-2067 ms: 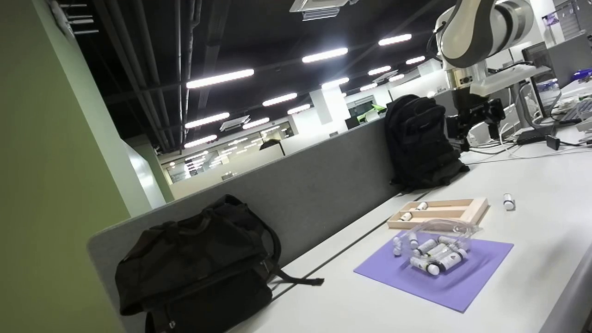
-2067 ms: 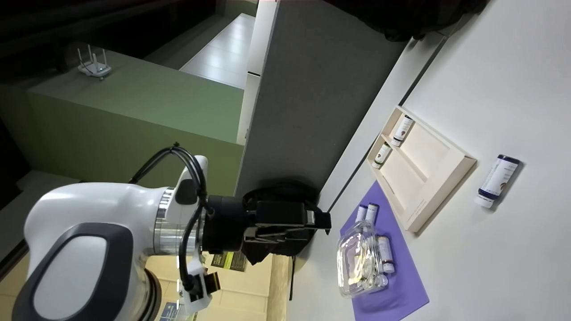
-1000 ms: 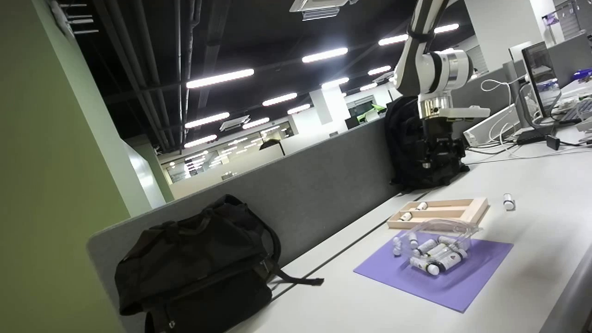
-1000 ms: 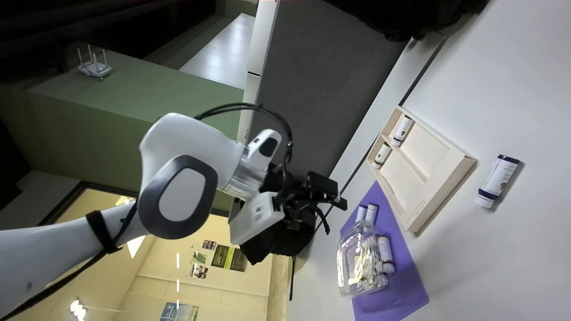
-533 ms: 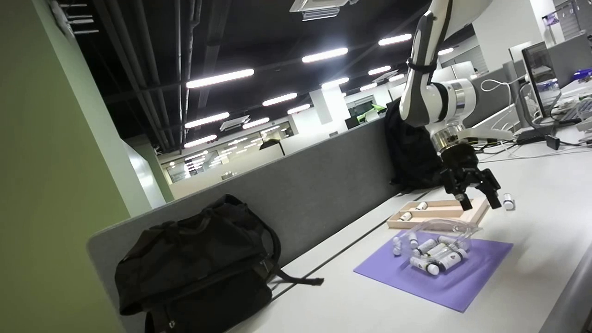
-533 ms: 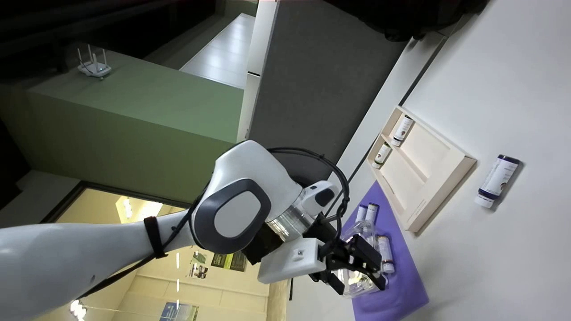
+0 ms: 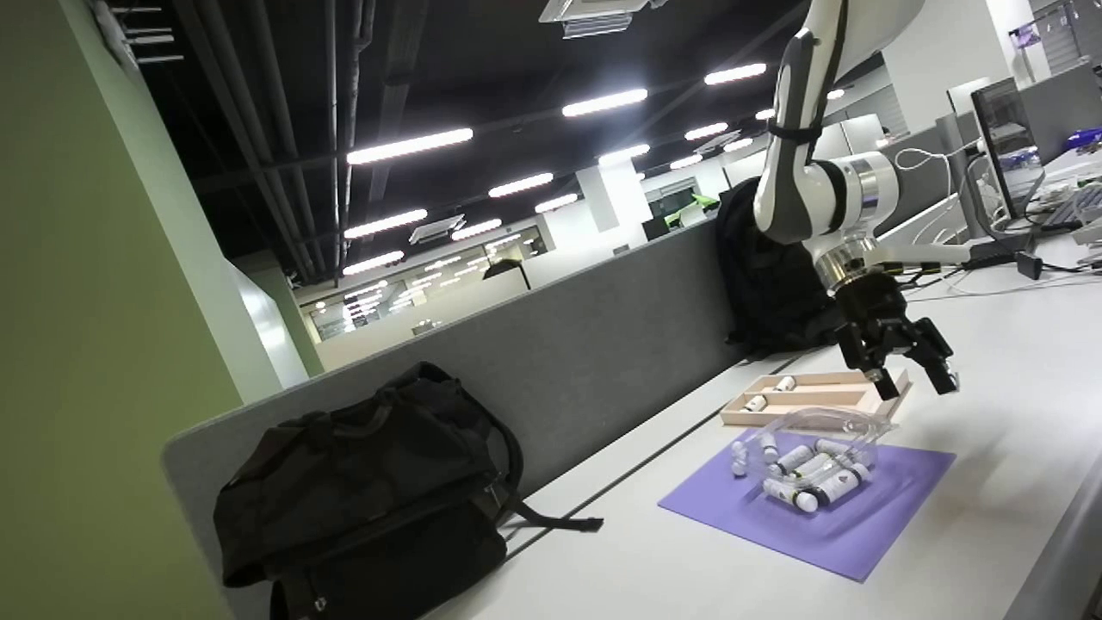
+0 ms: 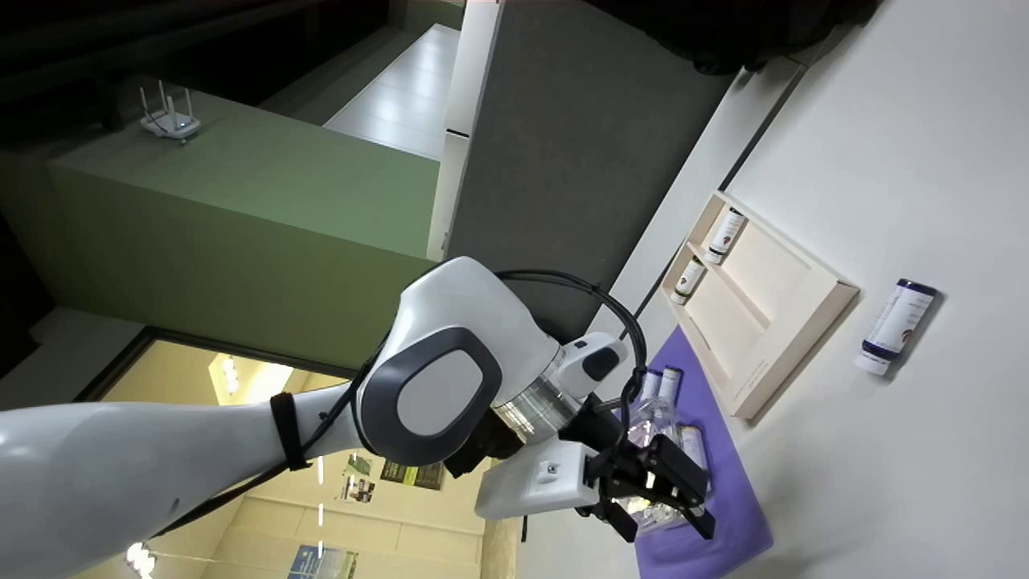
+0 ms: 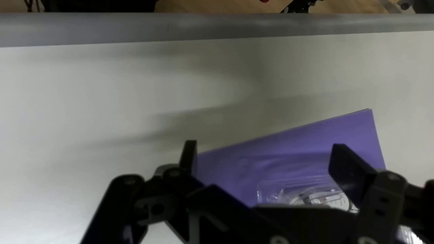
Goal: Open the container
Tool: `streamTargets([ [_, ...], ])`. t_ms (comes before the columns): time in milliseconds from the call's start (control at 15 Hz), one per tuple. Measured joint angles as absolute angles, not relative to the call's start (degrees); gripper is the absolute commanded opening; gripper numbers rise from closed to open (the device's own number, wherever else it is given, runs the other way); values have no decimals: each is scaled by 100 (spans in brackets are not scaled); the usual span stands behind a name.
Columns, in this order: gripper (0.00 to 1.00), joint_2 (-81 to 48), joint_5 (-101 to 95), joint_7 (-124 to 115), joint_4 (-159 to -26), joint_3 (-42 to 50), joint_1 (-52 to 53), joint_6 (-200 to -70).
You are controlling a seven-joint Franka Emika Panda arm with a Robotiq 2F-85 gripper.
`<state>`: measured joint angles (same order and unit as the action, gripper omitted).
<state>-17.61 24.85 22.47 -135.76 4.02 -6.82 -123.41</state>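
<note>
A low, open tan box [image 7: 818,400] with compartments lies flat on the table and also shows in an exterior view [image 8: 794,351]. Two small white bottles lie in it. In front of it, a clear plastic box [image 7: 818,419] sits on the purple mat [image 7: 861,542], with several bottles in and around it. Part of the clear box shows in the wrist view [image 9: 271,193]. My gripper [image 7: 917,387] is open and empty in the air above the table. It covers part of the clear box in an exterior view [image 8: 667,527]. In the wrist view, its fingers [image 9: 264,150] frame the mat and the box's edge.
A loose bottle [image 8: 896,326] lies beside the tan box. Black backpacks [image 7: 370,499] [image 7: 766,275] stand along the grey partition [image 7: 620,336]. A monitor [image 7: 1003,146] and cables are farther along the table. The table's edge [image 9: 217,28] crosses the wrist view.
My arm has come down from near the far backpack to above the table near the mat, tilting the gripper. Over the last half second it shifted slightly. The boxes and bottles have not moved.
</note>
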Motion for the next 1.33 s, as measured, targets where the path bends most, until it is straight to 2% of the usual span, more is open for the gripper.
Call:
streamTargets([
  [267,100,-1734,2757,2526,-13713,284,-793,-12576],
  [733,100,-1129,4392,4326,-14673,137,-1163,-13631],
  [1333,100,-989,4754,4820,-14776,174,-1166,-13787],
])
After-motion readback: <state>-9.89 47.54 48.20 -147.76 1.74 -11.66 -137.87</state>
